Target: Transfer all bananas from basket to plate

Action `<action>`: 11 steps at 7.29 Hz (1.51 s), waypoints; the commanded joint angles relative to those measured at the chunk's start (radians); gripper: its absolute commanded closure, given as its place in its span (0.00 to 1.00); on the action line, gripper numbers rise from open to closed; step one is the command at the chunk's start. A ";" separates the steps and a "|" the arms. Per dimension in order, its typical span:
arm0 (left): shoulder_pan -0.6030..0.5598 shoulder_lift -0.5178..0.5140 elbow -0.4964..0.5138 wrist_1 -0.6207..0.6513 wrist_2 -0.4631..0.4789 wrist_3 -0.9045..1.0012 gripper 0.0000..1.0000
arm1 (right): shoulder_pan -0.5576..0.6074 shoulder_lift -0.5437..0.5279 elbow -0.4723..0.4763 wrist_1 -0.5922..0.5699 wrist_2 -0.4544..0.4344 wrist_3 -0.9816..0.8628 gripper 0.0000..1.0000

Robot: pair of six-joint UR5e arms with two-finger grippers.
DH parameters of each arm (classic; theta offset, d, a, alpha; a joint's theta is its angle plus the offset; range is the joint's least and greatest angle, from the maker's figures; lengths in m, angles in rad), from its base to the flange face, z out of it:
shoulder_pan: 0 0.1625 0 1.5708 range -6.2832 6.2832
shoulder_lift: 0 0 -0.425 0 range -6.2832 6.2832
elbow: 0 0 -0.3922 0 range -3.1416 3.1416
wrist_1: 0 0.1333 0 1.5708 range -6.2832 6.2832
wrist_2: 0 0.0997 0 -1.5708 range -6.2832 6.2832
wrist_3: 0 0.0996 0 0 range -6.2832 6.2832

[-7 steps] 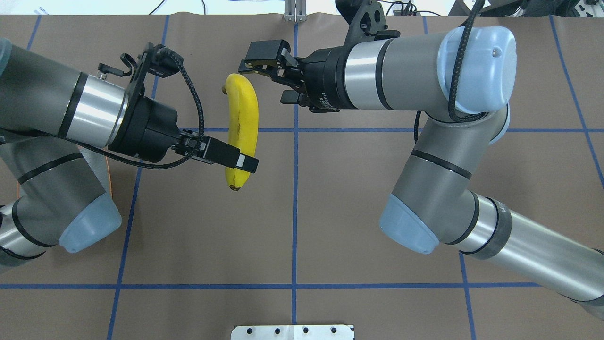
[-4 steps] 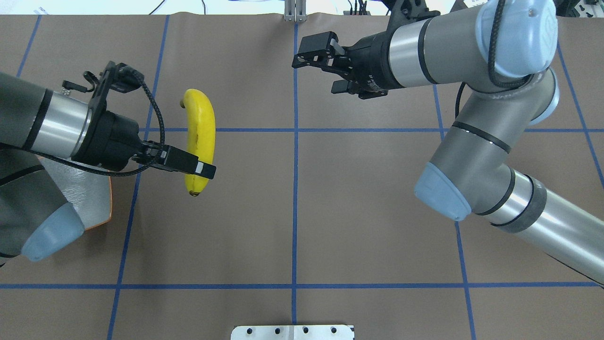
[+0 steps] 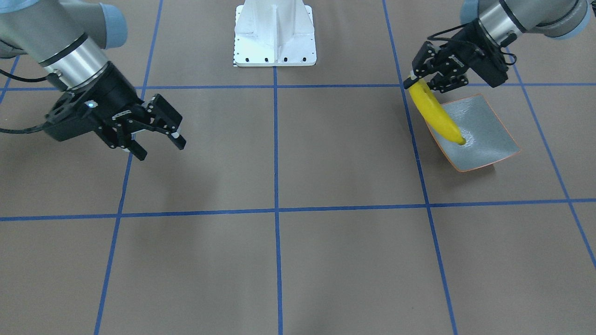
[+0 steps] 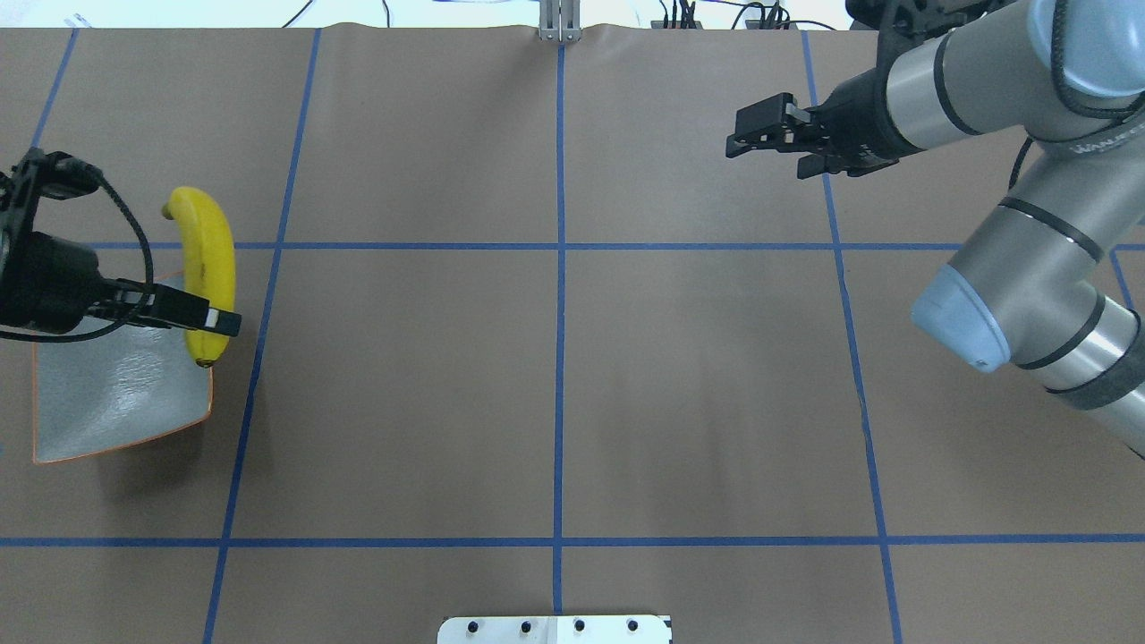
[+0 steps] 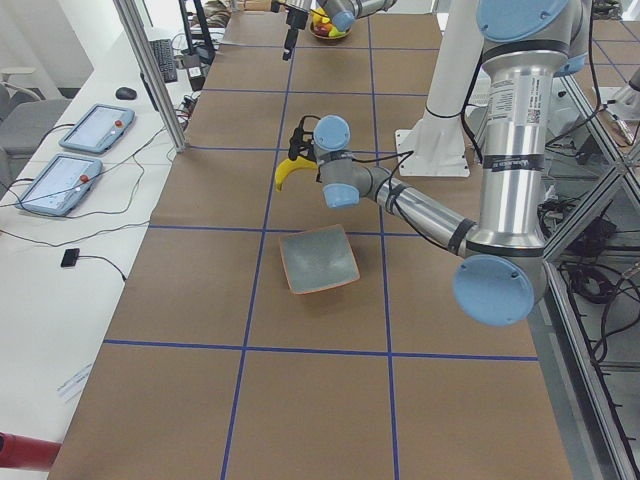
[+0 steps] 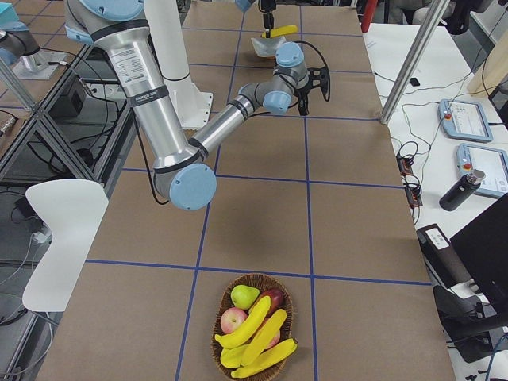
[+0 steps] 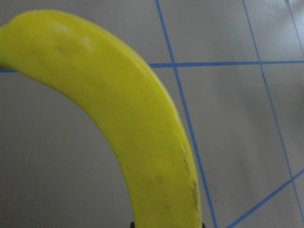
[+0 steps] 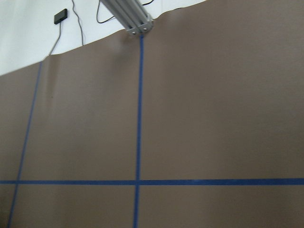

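**Left jaws:** shut on one banana (image 4: 207, 259) near its dark-tipped end. The rest of the fruit juts out past the fingers, away from the robot.

**Held banana:** carried in the air off the worktop (image 4: 555, 394), at the plate's (image 4: 116, 402) corner. It does not rest on the dish. It fills about a third of the left wrist view (image 7: 142, 142).

**Plate:** grey-green with an orange rim (image 3: 489, 135), at the robot's left end of the worktop, with nothing lying in it.

**Right jaws:** spread open and holding nothing, raised over bare brown worktop well apart from the plate.

**Basket** (image 6: 255, 277): wicker, at the robot's right end of the worktop. It holds three bananas (image 6: 258, 329), a green pear (image 6: 244, 296) and red apples (image 6: 234, 319).

**Surroundings:**
- Blue tape grid (image 4: 560, 268) across the worktop.
- White mounting base (image 3: 274, 32) at the robot's edge.
- Two tablets (image 5: 98, 127) with cables on a side table.
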 commanded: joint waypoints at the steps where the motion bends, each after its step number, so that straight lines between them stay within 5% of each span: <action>1: -0.040 0.149 0.024 0.006 0.024 0.162 1.00 | 0.114 -0.149 0.001 -0.004 0.086 -0.240 0.00; 5: 0.061 0.178 0.141 0.009 0.174 0.178 1.00 | 0.302 -0.335 -0.014 -0.074 0.142 -0.713 0.00; 7: 0.100 0.183 0.149 0.008 0.229 0.178 0.59 | 0.378 -0.395 -0.016 -0.137 0.150 -0.932 0.00; 9: 0.134 0.183 0.149 0.006 0.263 0.181 0.37 | 0.428 -0.447 -0.018 -0.165 0.150 -1.084 0.00; 11: 0.094 0.184 0.113 0.002 0.248 0.257 0.00 | 0.477 -0.475 -0.018 -0.168 0.171 -1.158 0.00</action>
